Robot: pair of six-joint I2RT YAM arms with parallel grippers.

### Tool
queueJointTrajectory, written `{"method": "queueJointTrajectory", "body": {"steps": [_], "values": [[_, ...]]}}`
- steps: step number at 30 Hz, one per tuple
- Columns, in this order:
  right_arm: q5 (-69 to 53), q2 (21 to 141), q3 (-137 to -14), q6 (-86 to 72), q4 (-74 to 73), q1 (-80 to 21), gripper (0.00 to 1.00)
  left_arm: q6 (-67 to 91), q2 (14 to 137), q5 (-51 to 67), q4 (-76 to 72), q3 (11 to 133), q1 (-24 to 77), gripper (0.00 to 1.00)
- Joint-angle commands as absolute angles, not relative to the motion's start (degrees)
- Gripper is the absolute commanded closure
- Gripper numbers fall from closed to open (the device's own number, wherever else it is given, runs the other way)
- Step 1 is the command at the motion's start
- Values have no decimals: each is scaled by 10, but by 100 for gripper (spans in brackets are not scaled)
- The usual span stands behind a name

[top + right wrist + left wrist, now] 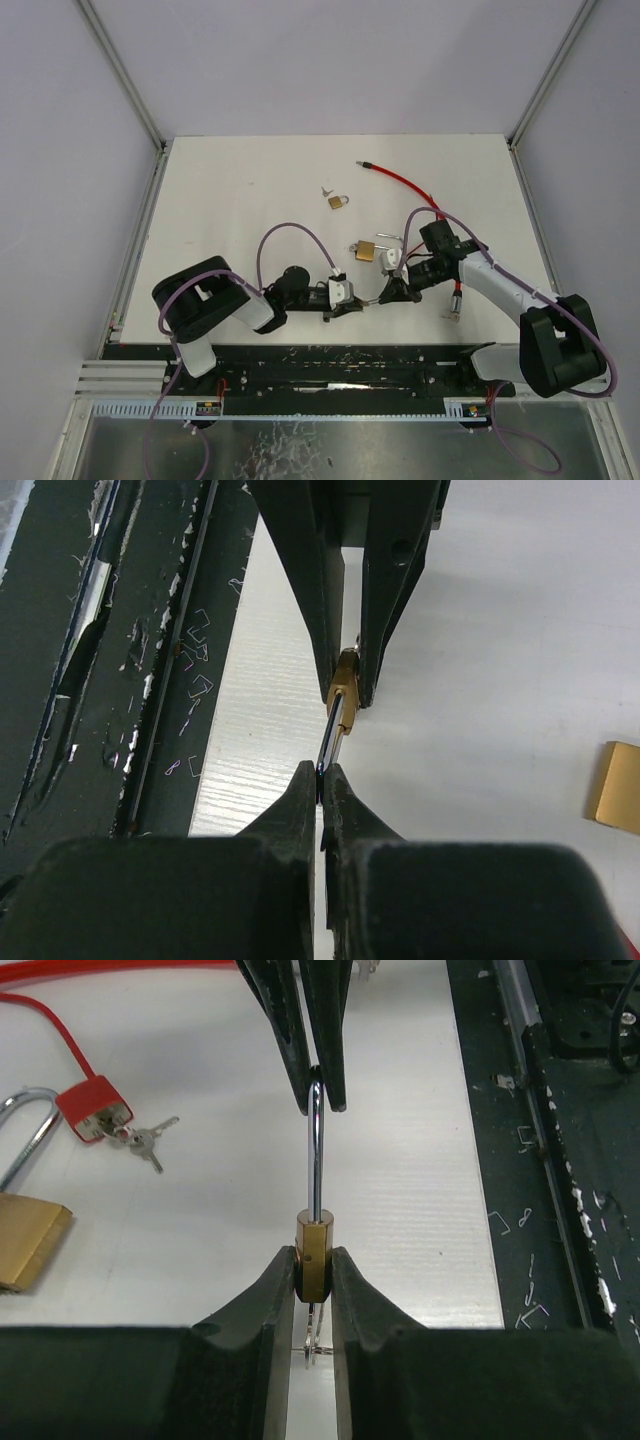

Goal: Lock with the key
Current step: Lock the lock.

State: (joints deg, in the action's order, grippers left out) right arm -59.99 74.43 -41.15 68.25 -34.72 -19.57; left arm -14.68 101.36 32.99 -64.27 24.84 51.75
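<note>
Padlock (313,1255) axis horiz. L–R: L gripper (313,1272) clamped on it, R gripper (320,780) clamped on shackle (315,1160).

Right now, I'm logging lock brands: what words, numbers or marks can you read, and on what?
None readable.
The held padlock shows bare brass, no lettering.
The other brass padlock and the red cable end show no legible print.

Left wrist view: held padlock (314,1235) lower body hidden betw. left claw (313,1270) fingers; key (312,1348) mostly obscured. 2nd padlock (28,1245) cut by frame edge. Top view: held padlock too small for detail.
</note>
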Motion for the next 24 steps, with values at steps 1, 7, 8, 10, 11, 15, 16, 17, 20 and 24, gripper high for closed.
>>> {"method": "queueJointTrajectory", "body": {"steps": [1, 7, 8, 10, 11, 15, 16, 17, 20, 24], "values": [[-616, 761, -420, 671, -313, -228, 100, -158, 1012, 347, -810, 247, 524, 99], [-597, 767, -423, 660, -307, -248, 100, -141, 1014, 344, -883, 225, 520, 99], [-593, 769, -424, 655, -303, -253, 100, -139, 1016, 343, -890, 224, 520, 99], [-584, 774, -428, 645, -297, -262, 100, -138, 1017, 339, -893, 224, 519, 99], [-578, 777, -429, 638, -293, -266, 100, -138, 1017, 337, -894, 223, 519, 99], [-555, 785, -432, 601, -265, -279, 100, -138, 1017, 330, -904, 220, 520, 99], [-551, 787, -432, 595, -261, -282, 100, -138, 1019, 328, -905, 220, 520, 99], [-546, 789, -433, 588, -256, -285, 100, -138, 1019, 327, -906, 220, 520, 99], [-530, 794, -435, 577, -244, -297, 100, -138, 1022, 325, -906, 221, 520, 100], [-499, 805, -440, 530, -223, -315, 100, -137, 1029, 324, -906, 225, 519, 99]]}}
